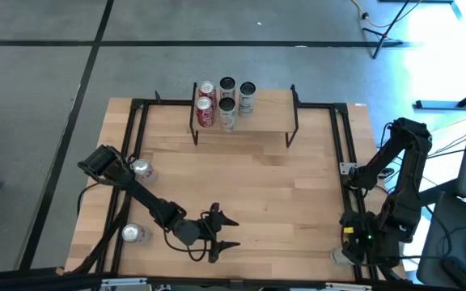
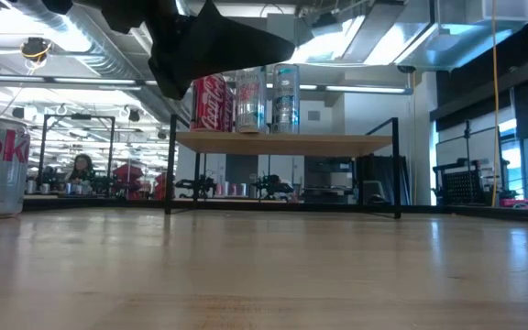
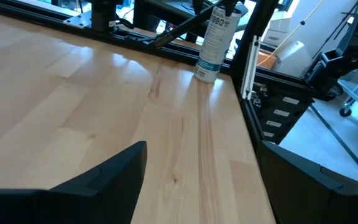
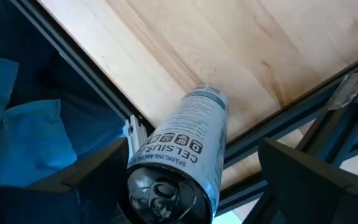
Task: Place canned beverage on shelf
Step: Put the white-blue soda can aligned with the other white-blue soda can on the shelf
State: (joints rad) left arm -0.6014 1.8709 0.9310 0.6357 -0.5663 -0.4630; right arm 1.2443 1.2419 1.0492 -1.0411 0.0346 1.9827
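The left gripper (image 1: 231, 232) is held open and empty above the near middle of the light wooden table (image 1: 249, 194). The right gripper (image 1: 353, 252) is seen parted around a tall white-and-silver slim can (image 4: 182, 155) at the near right corner. Farther off, red and silver cans (image 1: 225, 101) are gathered on the left end of the small plank-topped, black-framed shelf (image 1: 269, 120).
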